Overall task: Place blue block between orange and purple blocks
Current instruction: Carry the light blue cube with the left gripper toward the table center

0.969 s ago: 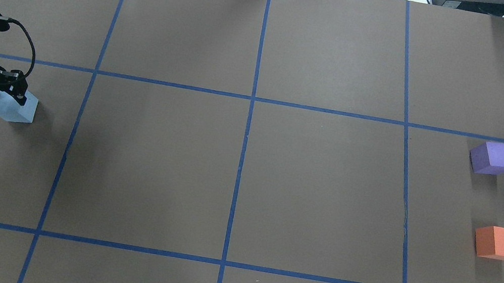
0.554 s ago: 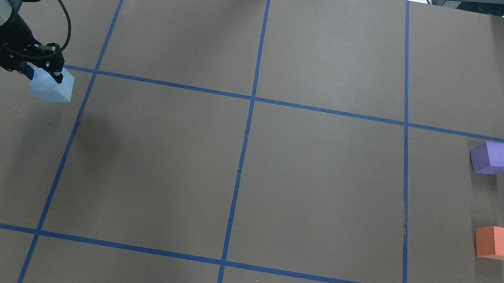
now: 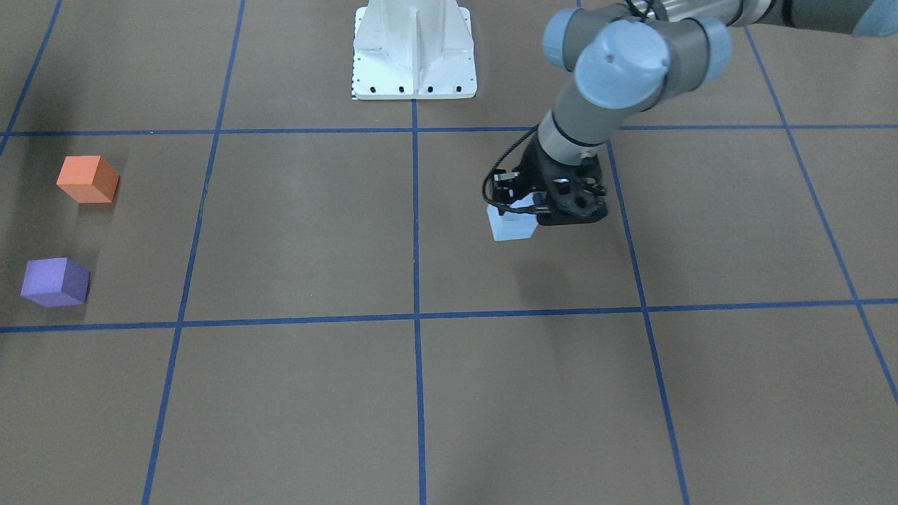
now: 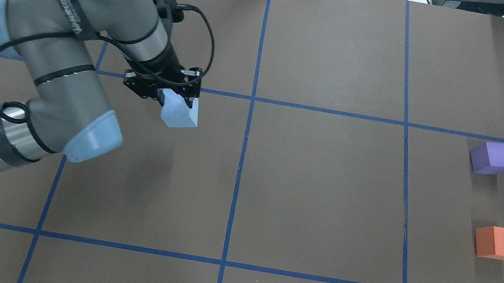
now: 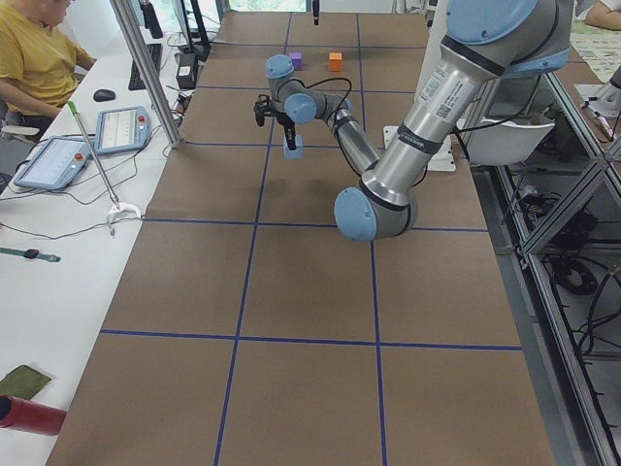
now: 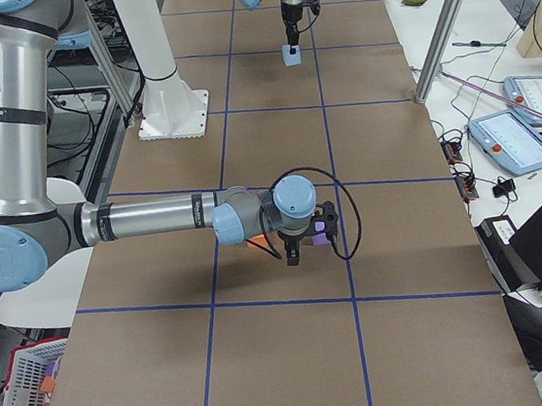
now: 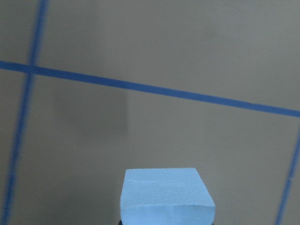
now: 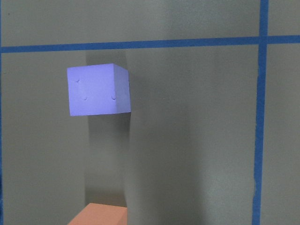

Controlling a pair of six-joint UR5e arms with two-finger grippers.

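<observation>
the carry step is in hand: the left tool (image 4: 178,100) is clamped on the blue block (image 4: 179,115), holding it clear of the worktop (image 4: 314,198) on the robot's left of the centre line. it is well apart from the purple block (image 4: 492,157) and orange block (image 4: 498,243). next it must cross over and lower into the gap between them, which seems only a little wider than the block. the right tool (image 6: 293,251) hangs near those two, wide open.
</observation>
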